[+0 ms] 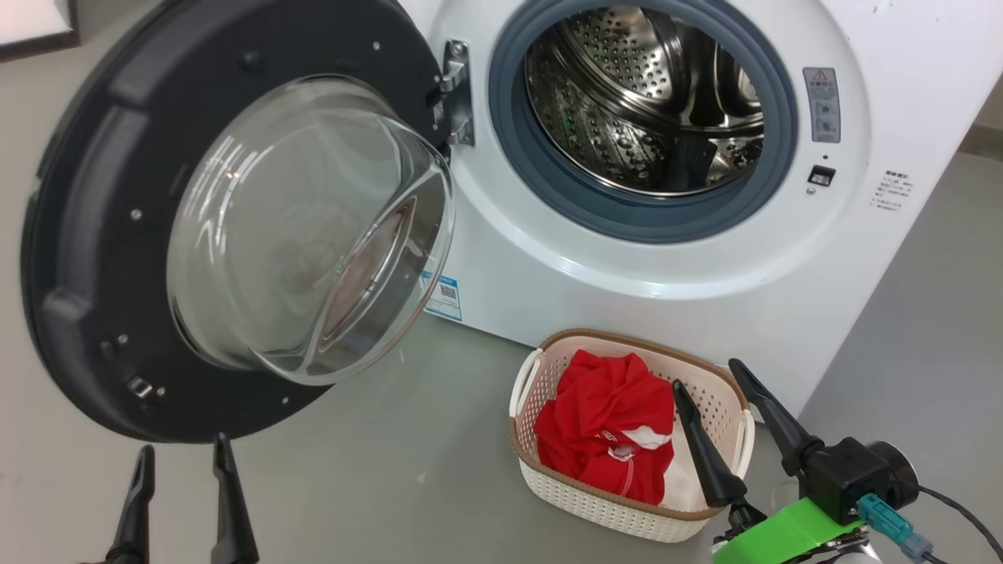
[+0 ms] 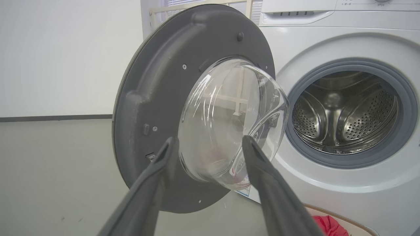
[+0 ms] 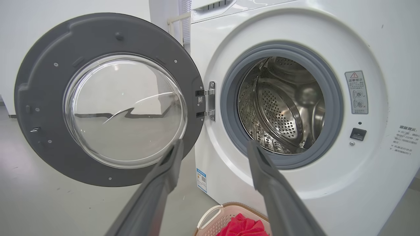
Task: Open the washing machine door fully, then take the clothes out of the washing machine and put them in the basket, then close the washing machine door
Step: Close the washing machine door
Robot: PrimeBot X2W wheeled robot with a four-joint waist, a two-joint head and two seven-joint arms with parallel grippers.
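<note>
The washing machine [image 1: 548, 266] stands with its steel drum [image 1: 642, 102] bare of clothing. The washing machine door [image 1: 94, 235] is swung wide to the left, its glass bowl bulging toward me. On the floor in front sits the basket [image 1: 627, 513], and the red clothes [image 1: 603, 423] lie bundled inside it. My right gripper [image 1: 708, 374] hangs open over the basket's right side, holding nothing. My left gripper [image 1: 183, 446] is open and empty just below the door's lower rim. In the left wrist view the left gripper [image 2: 209, 139] points at the glass bowl of the door [image 2: 157, 98].
Grey floor [image 1: 376, 470] spreads around the basket and under the door. A hinge [image 3: 210, 101] joins the door [image 3: 42, 82] to the machine front. A latch slot [image 3: 357, 133] and warning label sit right of the grey gasket. The right wrist view looks past my right gripper [image 3: 215, 144] to the drum [image 3: 282, 108].
</note>
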